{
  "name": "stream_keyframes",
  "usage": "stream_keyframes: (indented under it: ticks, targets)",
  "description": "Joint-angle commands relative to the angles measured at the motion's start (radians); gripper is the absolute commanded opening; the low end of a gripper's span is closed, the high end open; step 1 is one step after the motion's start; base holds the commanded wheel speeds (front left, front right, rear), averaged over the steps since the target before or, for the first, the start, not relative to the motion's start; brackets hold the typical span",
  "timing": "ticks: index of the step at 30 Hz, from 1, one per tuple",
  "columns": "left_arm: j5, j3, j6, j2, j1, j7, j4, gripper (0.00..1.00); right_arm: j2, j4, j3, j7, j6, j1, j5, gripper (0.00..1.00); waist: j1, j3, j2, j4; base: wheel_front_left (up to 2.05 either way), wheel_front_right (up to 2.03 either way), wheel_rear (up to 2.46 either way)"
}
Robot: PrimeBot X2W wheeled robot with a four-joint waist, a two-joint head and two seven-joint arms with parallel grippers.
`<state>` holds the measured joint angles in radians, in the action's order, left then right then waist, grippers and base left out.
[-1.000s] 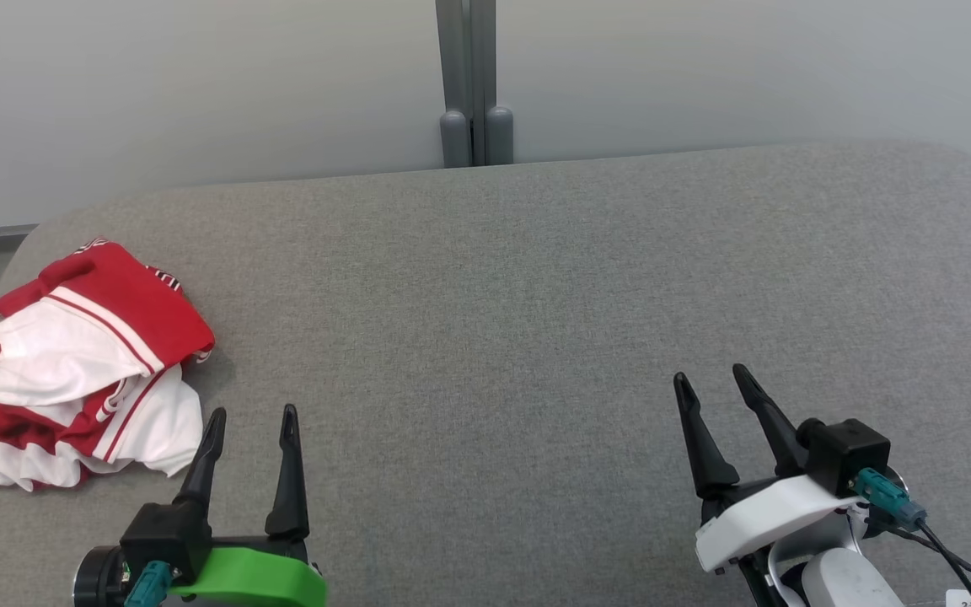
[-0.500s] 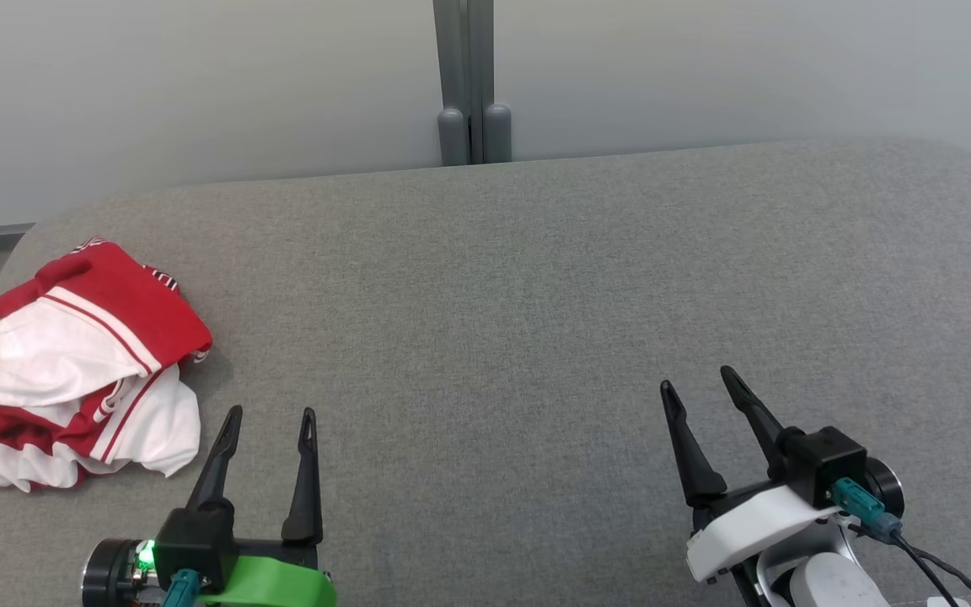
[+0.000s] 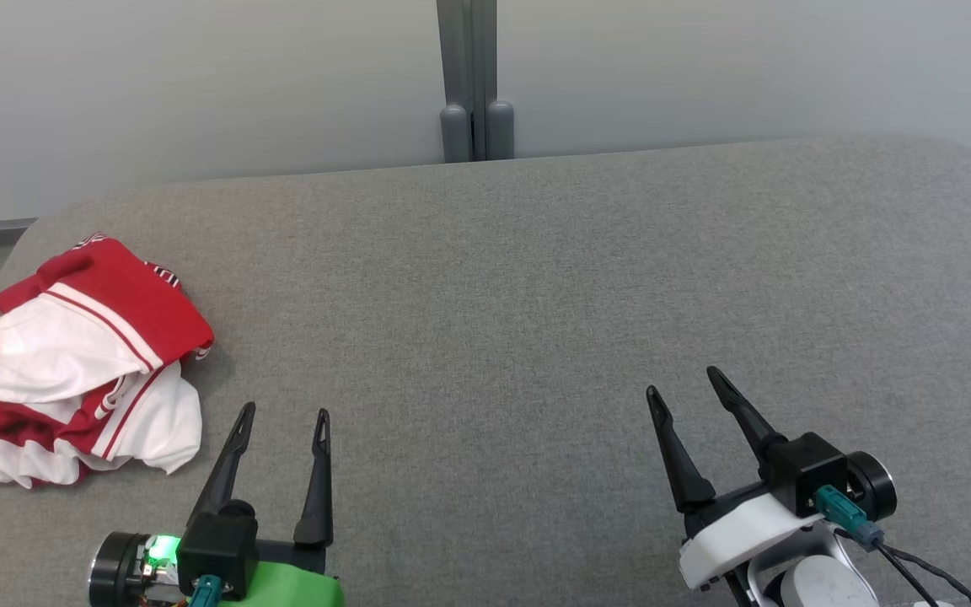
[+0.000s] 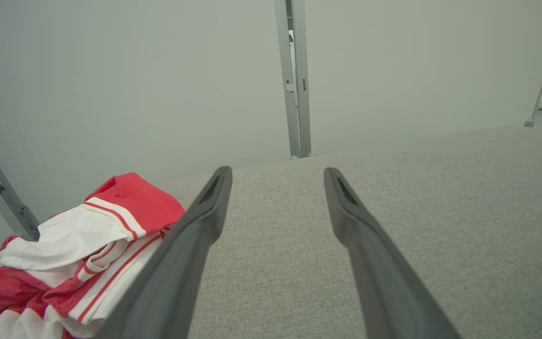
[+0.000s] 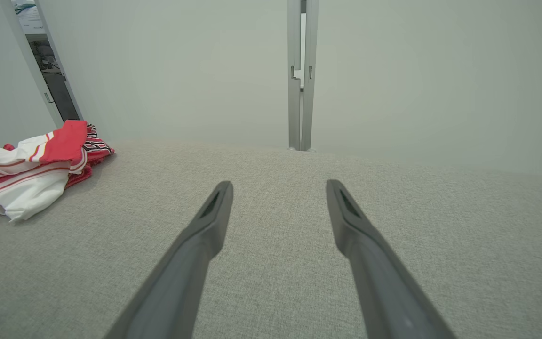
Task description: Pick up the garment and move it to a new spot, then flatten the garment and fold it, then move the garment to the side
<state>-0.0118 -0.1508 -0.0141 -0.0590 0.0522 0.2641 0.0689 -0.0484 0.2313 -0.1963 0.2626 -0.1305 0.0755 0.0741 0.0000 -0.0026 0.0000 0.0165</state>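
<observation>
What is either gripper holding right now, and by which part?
Nothing. The left gripper and right gripper are both open and empty; the garment lies crumpled and untouched on the grey surface.

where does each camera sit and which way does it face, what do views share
Head view: on the robot's head, looking forward and down at the grey padded surface; left gripper lower left, right gripper lower right, both open.
Left wrist view: on the left wrist, looking low along its two fingers toward the wall.
Right wrist view: likewise on the right wrist, along its fingers.
Shared: all three show the red and white garment and the grey post.
</observation>
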Motion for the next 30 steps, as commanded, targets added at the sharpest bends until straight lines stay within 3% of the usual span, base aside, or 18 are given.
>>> stream_keyframes:
  ticks: [1,18,30]
  targets:
    - [0.003,0.003,-0.002,-0.001,0.011,0.001,-0.001,1.0,-0.004,0.001,-0.001,0.003,0.0,0.002,0.0,1.0,0.0,0.001,0.0,0.0,0.0,0.0,0.0]
    - [-0.001,-0.002,0.0,0.003,0.006,0.001,0.014,1.0,-0.003,0.005,-0.001,0.003,0.0,-0.015,0.004,1.0,0.0,-0.005,0.0,0.026,0.0,0.0,0.0]
    - [-0.016,0.011,-0.001,0.005,0.036,0.001,0.03,1.0,-0.003,0.013,-0.025,0.003,0.0,-0.049,0.018,1.0,0.0,-0.024,0.0,0.172,0.0,0.0,0.0]
